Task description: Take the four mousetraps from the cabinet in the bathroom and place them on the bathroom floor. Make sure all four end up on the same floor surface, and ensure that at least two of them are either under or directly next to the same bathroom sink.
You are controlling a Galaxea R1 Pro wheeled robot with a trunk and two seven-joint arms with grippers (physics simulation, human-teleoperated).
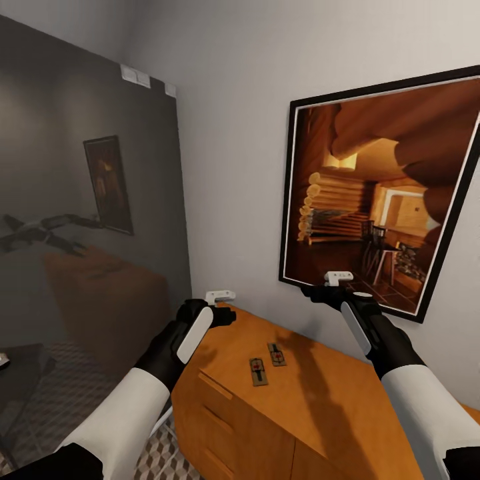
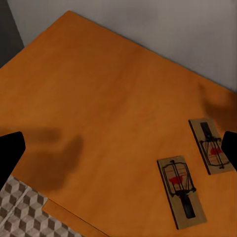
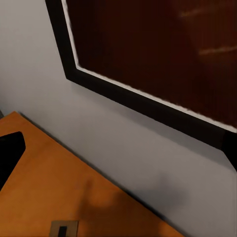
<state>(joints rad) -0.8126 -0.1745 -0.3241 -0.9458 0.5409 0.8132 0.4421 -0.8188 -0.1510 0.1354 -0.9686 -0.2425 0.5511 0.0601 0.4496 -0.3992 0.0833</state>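
1. The left gripper (image 1: 221,297), black with white tips, hangs above the near-left corner of the low orange-brown wooden cabinet (image 1: 313,400); its fingers stand spread with nothing between them, each showing as a dark edge at opposite sides of the left wrist view.
2. Two mousetraps lie flat on the cabinet top, below and to the right of the left gripper: the nearer small brown wooden mousetrap (image 2: 181,191) with wire and a red mark, and the second mousetrap (image 2: 211,145) just beside it, closer to the wall, apart from the first.
3. The right gripper (image 1: 339,276) hovers higher, close to the pale grey wall (image 1: 240,167) and in front of the lower left corner of a black-framed picture of a log-cabin room (image 1: 387,193); its fingers look spread and empty, though only their dark edges show in the right wrist view.
4. Both traps sit below and to the left of the right gripper, roughly between the two arms.
5. Cube-patterned bathroom floor tiles (image 1: 160,460) show beneath the left arm, beside the cabinet's drawer fronts.
6. A large dark mirror panel (image 1: 87,200) on the left wall reflects the arms.
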